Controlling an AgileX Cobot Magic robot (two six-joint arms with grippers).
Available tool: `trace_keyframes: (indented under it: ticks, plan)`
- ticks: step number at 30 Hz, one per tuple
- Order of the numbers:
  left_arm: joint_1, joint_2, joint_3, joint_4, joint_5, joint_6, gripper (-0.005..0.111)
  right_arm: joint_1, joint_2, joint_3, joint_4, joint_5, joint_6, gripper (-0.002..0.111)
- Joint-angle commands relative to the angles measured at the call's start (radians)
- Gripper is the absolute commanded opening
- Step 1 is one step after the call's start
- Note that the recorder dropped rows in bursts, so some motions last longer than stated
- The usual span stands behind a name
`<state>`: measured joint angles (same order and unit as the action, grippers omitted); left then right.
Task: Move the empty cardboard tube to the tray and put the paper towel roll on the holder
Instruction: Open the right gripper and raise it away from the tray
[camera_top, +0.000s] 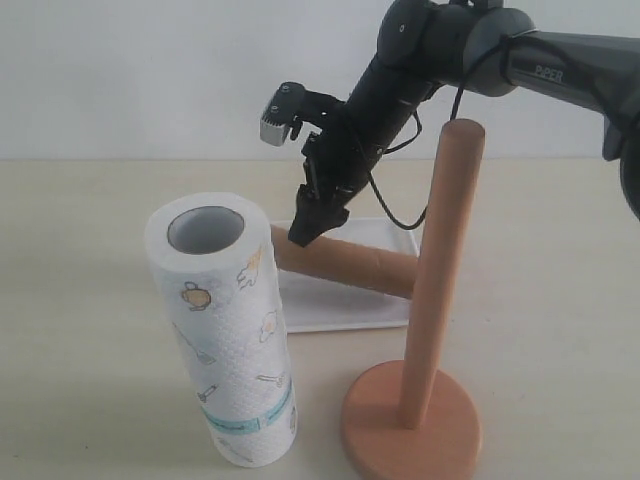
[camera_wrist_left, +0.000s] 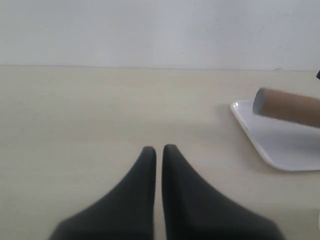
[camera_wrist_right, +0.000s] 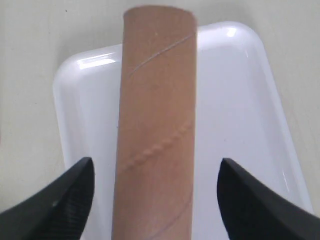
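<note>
while the empty cardboard tube (camera_top: 345, 262) lies across the tray (camera_top: 340, 312), the right gripper (camera_top: 303, 236) hangs over it, jaws open either side, not touching; the left gripper (camera_wrist_left: 159, 150), jaws closed, is over the surface (camera_wrist_left: 75, 125) beside the tray; the paper towel roll (camera_top: 225, 330) and the holder (camera_top: 430, 300) stand upright in front of the tray

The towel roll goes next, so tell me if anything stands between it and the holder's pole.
Nothing visible does. The paper towel roll stands upright beside the holder, bare table between them, pole top uncovered. The cardboard tube lies behind on the tray, under the open right gripper.
</note>
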<state>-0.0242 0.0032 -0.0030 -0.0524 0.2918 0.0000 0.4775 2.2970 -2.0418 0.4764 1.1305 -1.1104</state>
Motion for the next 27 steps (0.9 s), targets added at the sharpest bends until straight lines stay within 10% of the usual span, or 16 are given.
trace_keyframes:
  ticks: [1,16,23,27]
  plan:
    - [0.002,-0.003,0.003,-0.01,-0.001,0.0,0.004,-0.001,-0.002,-0.004,-0.022,0.004,0.008,0.066]
    - [0.002,-0.003,0.003,-0.01,-0.001,0.0,0.004,-0.001,-0.1,-0.004,-0.114,0.068,0.037,0.064]
    - [0.002,-0.003,0.003,-0.01,-0.001,0.0,0.004,-0.021,-0.145,-0.004,-0.217,0.068,0.119,0.002]
    - [0.002,-0.003,0.003,-0.01,-0.001,0.0,0.004,-0.065,-0.174,-0.004,-0.222,0.071,0.143,0.0]
